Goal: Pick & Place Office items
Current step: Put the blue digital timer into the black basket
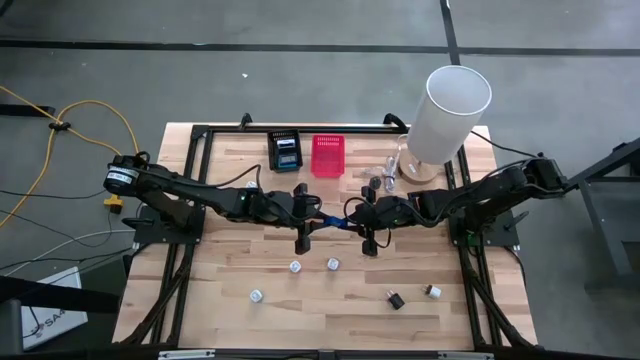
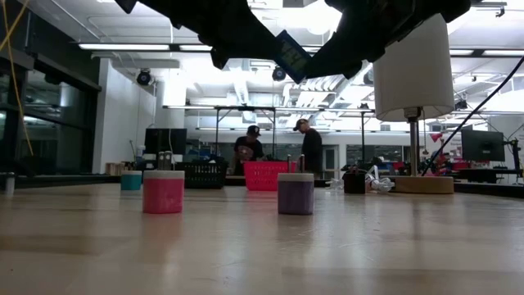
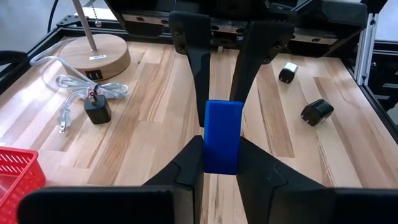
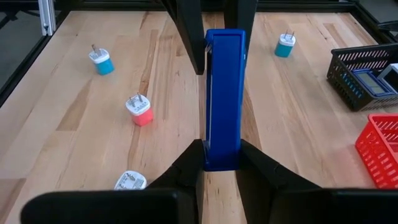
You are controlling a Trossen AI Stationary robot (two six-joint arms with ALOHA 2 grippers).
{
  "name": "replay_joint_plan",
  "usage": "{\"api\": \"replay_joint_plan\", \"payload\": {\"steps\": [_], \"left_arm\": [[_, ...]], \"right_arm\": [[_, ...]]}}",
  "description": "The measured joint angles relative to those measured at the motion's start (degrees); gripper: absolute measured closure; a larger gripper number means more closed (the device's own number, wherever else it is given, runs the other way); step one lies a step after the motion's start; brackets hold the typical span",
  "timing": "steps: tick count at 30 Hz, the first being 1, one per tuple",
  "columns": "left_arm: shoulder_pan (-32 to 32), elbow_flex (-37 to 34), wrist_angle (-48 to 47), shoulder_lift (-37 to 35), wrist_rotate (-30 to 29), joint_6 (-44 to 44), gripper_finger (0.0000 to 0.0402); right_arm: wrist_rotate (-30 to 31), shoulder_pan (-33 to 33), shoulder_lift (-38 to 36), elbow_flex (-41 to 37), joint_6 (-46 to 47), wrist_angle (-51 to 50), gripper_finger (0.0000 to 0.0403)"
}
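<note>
I find the flat blue plastic bar [image 3: 222, 137] spanning mid-table above the wood, long axis running arm to arm; left gripper [image 3: 221, 163] and right gripper [image 4: 220, 160] each clamp one end, equally near.

I'm getting bright, even overhead light on the table [image 1: 240, 270], shadows soft beneath both arms. In my low view, ceiling strip lights [image 2: 123, 47] glare, the arms go silhouette-dark, and the near tabletop blurs.

Smooth blue plastic bar [image 3: 222, 135]; matt wooden table [image 3: 161, 118].
</note>
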Motion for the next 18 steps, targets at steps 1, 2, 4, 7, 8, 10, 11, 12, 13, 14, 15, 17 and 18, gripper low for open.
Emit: {"api": "replay_joint_plan", "payload": {"steps": [1,2,4,7,8,10,11,12,13,14,15,17,18], "left_arm": [[0.01,0.0,0.0,0.0,0.0,-0.02,0.0339],[0.02,0.0,0.01,0.0,0.0,-0.1,0.0339],[0.02,0.0,0.02,0.0,0.02,-0.32,0.034],[0.04,0.0,0.05,0.0,0.02,-0.42,0.0341],[0.04,0.0,0.05,0.0,0.02,-0.42,0.0341],[0.04,0.0,0.06,0.0,0.0,-0.39,0.0341],[0.04,0.0,0.04,0.0,0.0,-0.39,0.0341],[0.04,0.0,0.04,0.0,0.0,-0.4,0.0341],[0.04,0.0,0.04,0.0,0.0,-0.49,0.0341],[0.04,0.0,0.02,0.0,0.0,-0.65,0.0341],[0.04,0.0,0.02,0.0,0.0,-0.65,0.0341],[0.04,0.0,0.02,0.0,0.0,-0.66,0.0341],[0.04,0.0,0.02,0.0,0.0,-0.64,0.0341]], "right_arm": [[-0.01,0.0,0.0,0.0,-0.09,0.0,0.0338],[-0.02,0.0,0.0,0.0,-0.17,0.02,0.0333],[-0.1,0.02,0.01,0.0,-0.2,0.07,0.0321],[-0.13,0.04,0.0,0.0,-0.2,0.07,0.0303],[-0.15,0.04,0.0,0.0,-0.18,0.07,0.0299],[-0.15,0.04,0.0,0.0,-0.15,0.06,0.029],[-0.15,0.04,0.0,0.0,-0.13,0.07,0.0286],[-0.15,0.04,0.0,0.0,-0.11,0.04,0.0283],[-0.15,0.04,0.01,0.0,-0.06,0.04,0.0279],[-0.15,0.04,0.0,0.0,0.06,0.04,0.0276],[-0.13,0.04,0.0,0.0,0.09,0.04,0.0273],[-0.12,0.04,0.0,0.0,0.09,0.04,0.0268],[-0.11,0.04,0.0,0.0,0.11,0.04,0.0266]]}}
